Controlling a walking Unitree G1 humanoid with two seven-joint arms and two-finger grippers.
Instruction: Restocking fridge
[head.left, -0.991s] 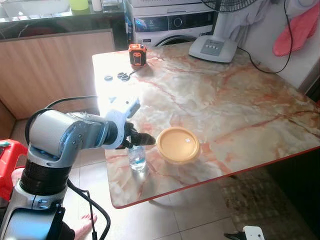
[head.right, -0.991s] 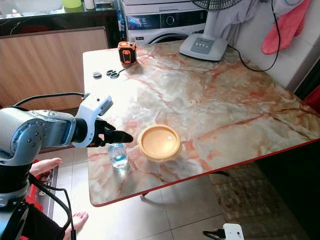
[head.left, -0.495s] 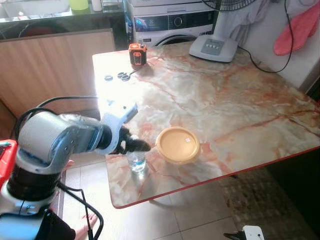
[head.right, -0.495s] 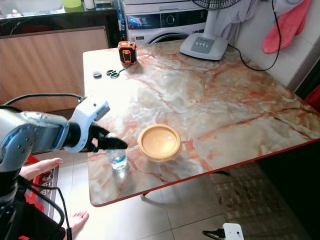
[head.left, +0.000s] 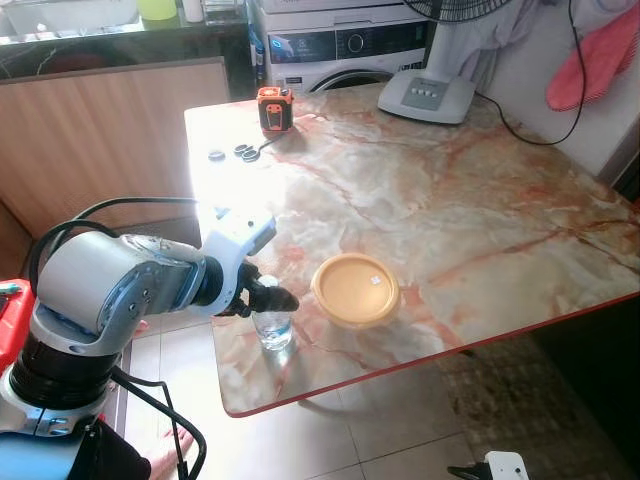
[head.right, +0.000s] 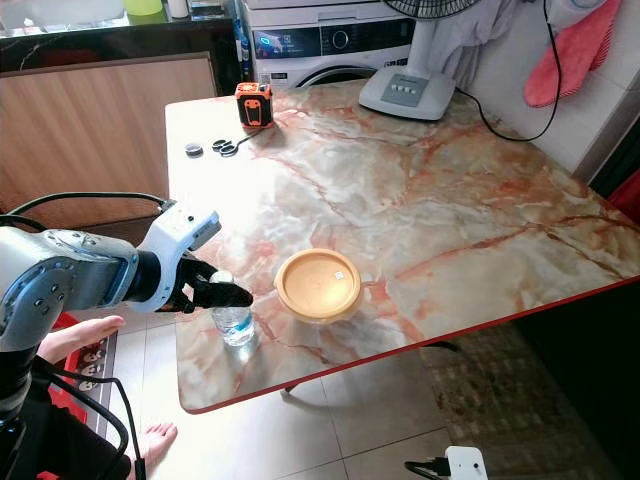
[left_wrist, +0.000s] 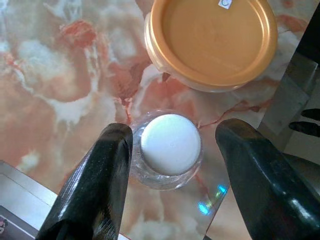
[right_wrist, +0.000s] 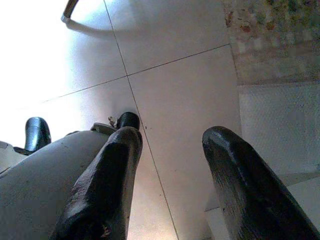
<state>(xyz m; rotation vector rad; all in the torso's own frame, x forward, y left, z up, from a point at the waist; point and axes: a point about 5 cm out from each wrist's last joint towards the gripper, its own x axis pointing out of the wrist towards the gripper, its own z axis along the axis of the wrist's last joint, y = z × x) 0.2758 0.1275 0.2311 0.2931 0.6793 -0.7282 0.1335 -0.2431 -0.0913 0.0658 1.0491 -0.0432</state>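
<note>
Water bottle (left_wrist: 170, 147) stands upright near the marble table's (head.left: 480, 200) front-left edge, just beside the orange-lidded container (head.left: 356, 289). Its white cap sits between the left gripper's (left_wrist: 172, 165) spread fingers, one touching the bottle, nothing clamped. Left arm is nearer; right gripper (right_wrist: 172, 185) hangs open over floor tiles.

no legible text, labels, brands or numbers except a "C" on the container lid's white label
</note>
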